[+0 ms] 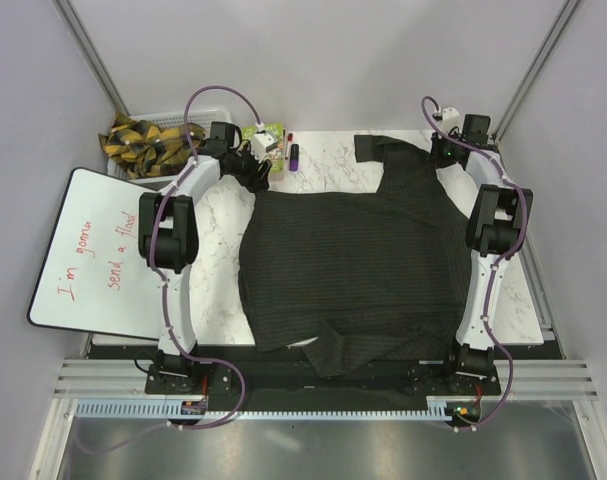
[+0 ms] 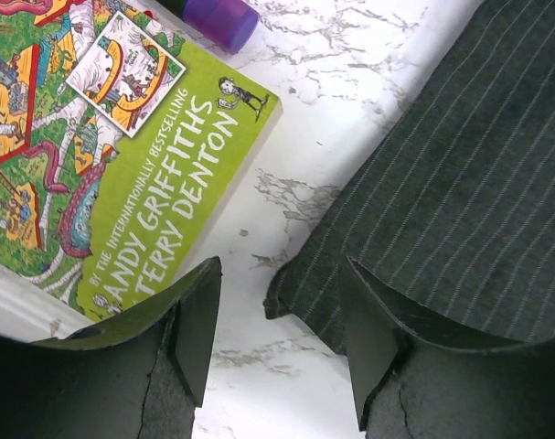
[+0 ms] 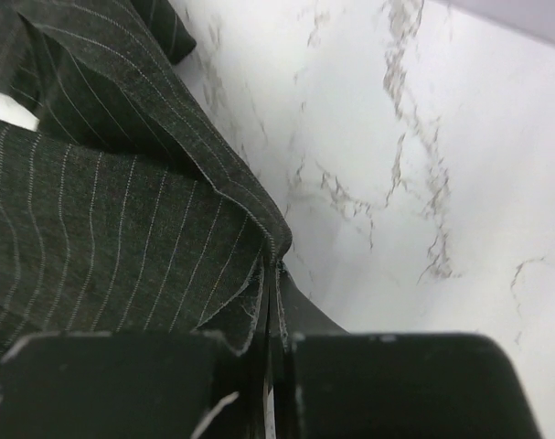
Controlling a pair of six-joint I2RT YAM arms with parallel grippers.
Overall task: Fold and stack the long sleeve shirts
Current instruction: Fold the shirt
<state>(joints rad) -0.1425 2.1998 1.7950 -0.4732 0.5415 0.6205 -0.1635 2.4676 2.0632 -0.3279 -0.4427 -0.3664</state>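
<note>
Perhaps plaid shirt in basket (image 1: 173,119); shirt (image 1: 353,260) apart.

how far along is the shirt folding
Nothing looks folded or stacked yet: the shirt lies spread across the table. In hand: the right gripper is shut on its far edge, the left gripper stands open around a corner, not yet closed. Left: every fold, then the stacking.
</note>
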